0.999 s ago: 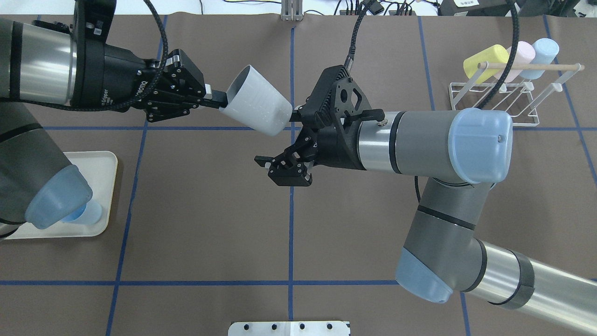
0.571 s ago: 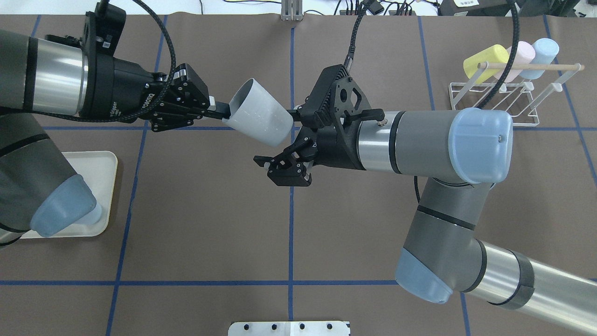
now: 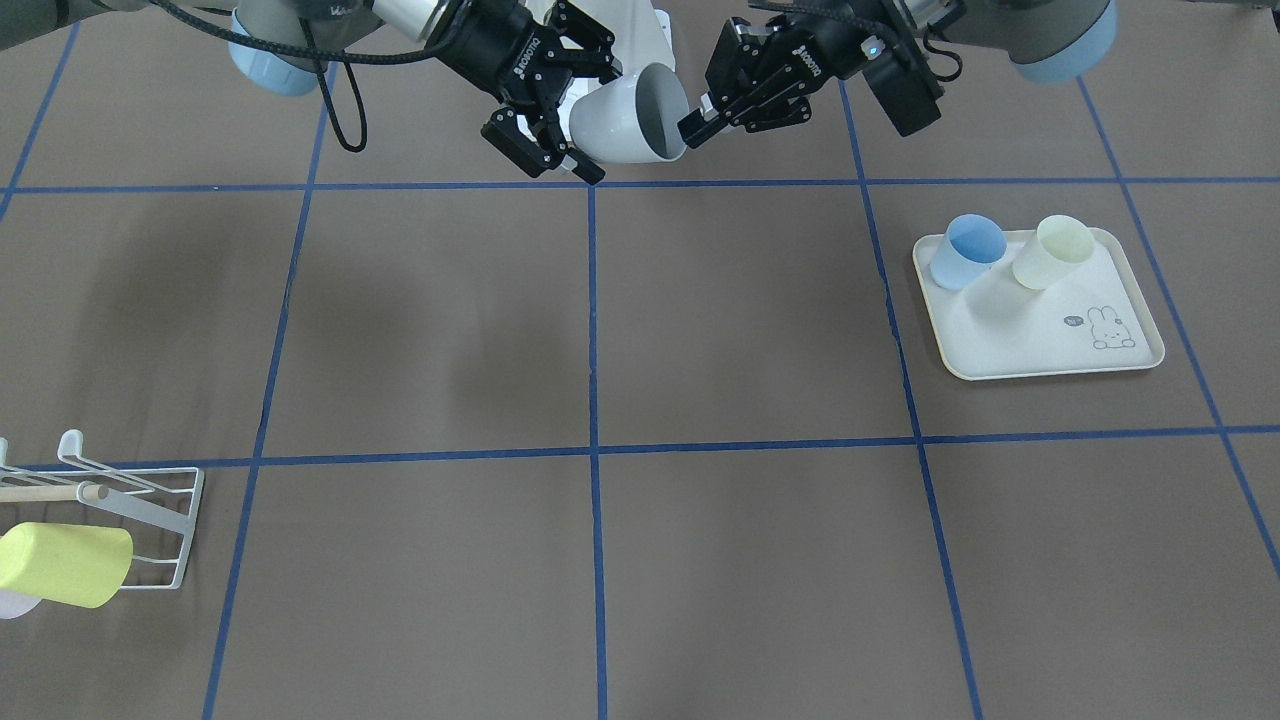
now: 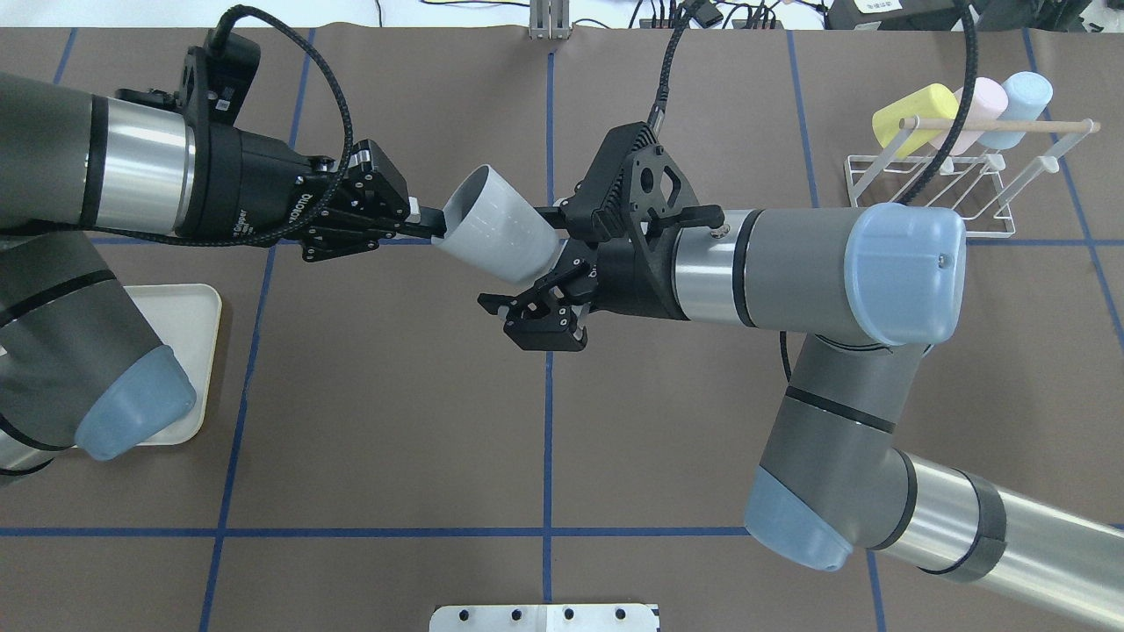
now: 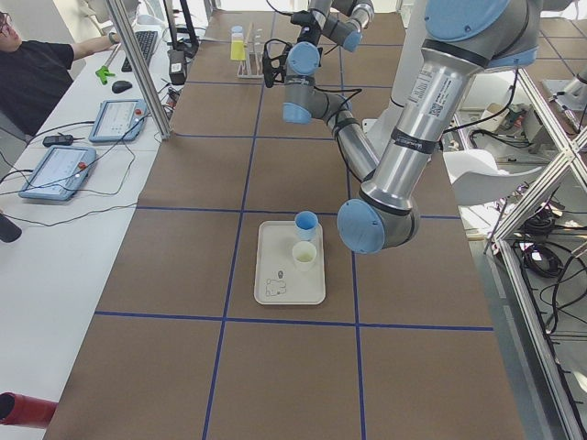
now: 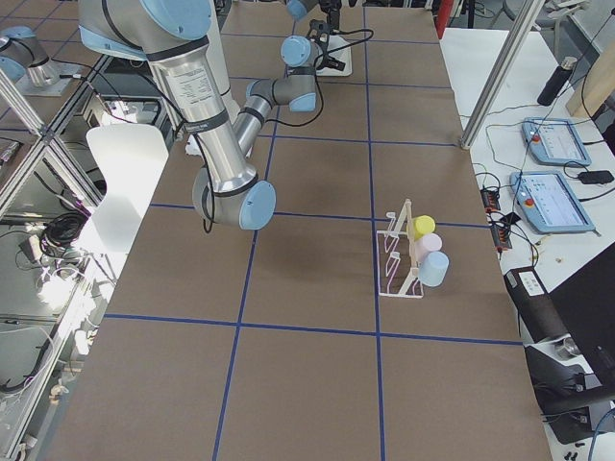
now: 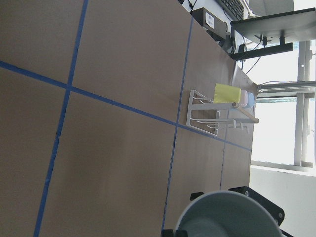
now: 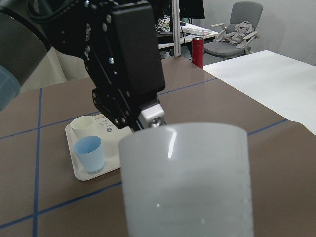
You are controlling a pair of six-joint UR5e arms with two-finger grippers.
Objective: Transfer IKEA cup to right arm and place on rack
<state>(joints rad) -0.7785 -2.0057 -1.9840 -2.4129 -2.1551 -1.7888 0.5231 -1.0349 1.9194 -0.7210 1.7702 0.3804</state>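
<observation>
Brightly, evenly lit from overhead, with only faint, soft-edged shadows on the table (image 3: 750, 560) beneath the left gripper (image 3: 692, 125) and the right gripper (image 3: 560, 105). Blown out to white at the window (image 7: 284, 123) far beyond the left gripper, and blurred right at it, on the near rim of the cup (image 7: 227, 217). Streaked with one thin glint of glare on the cup's wall just ahead of the right gripper, slightly soft there, sharp elsewhere.

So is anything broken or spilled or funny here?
Nothing is broken or spilled. The white cup hangs tilted in the air, but the left gripper is pinching its rim. The blue cup and cream cup on the tray stand upright.
</observation>
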